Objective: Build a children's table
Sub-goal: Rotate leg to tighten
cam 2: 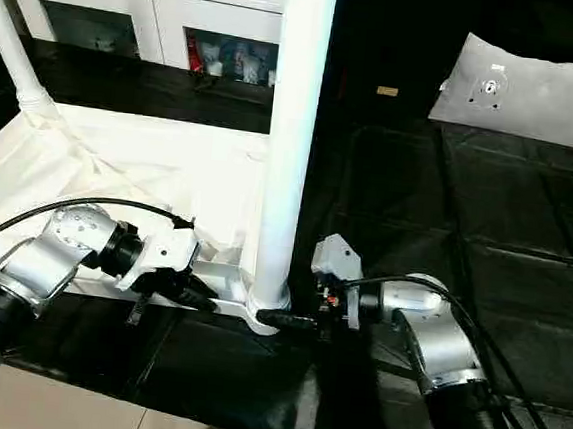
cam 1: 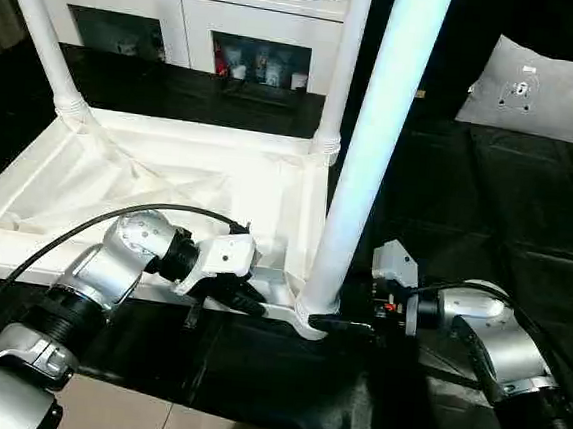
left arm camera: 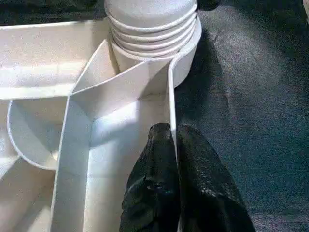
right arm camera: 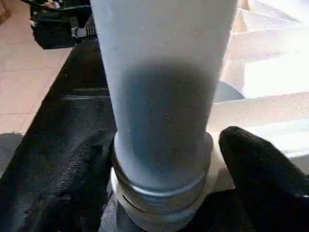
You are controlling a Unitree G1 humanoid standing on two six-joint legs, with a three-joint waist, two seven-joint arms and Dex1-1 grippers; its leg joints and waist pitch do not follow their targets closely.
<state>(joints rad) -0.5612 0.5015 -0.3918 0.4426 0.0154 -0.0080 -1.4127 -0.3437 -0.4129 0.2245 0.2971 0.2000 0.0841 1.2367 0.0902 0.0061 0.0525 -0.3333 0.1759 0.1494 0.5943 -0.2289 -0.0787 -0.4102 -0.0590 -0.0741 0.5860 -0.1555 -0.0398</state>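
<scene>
The children's table lies upside down on a black mat, its white top (cam 1: 169, 179) showing the ribbed underside. Three white legs stand in corner sockets: one at the far left (cam 1: 37, 22), one at the far right (cam 1: 345, 59) and a near one (cam 1: 372, 152) close to me. My left gripper (cam 1: 249, 302) is shut on the top's near rim beside that socket; the left wrist view shows the thin rim wall (left arm camera: 170, 101) running between its fingertips (left arm camera: 161, 137). My right gripper (cam 1: 337, 324) is open, its fingers either side of the near leg's base (right arm camera: 161, 121), one black finger (right arm camera: 260, 179) just clear of it.
A white cabinet (cam 1: 184, 5) with shelves stands behind the table. A grey cushion (cam 1: 549, 87) lies on the black mat (cam 1: 469, 190) at the far right. Tiled floor (cam 1: 148, 423) shows at the mat's near edge, with part of my left arm above it.
</scene>
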